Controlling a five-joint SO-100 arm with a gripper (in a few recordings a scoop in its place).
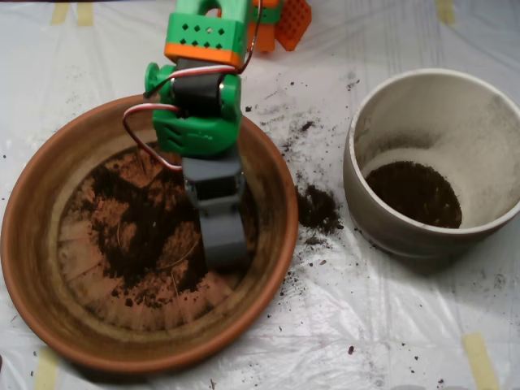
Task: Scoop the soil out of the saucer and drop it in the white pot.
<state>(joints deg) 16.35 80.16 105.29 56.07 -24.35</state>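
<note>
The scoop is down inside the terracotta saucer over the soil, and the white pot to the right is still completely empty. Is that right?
Not quite. The overhead view shows the white pot already has a dark patch of soil on its floor. The rest stands: the scoop is down in the saucer, over the soil there.

My scoop sits down in the soil inside the saucer; the white pot, near the table's right edge, holds soil.
</note>
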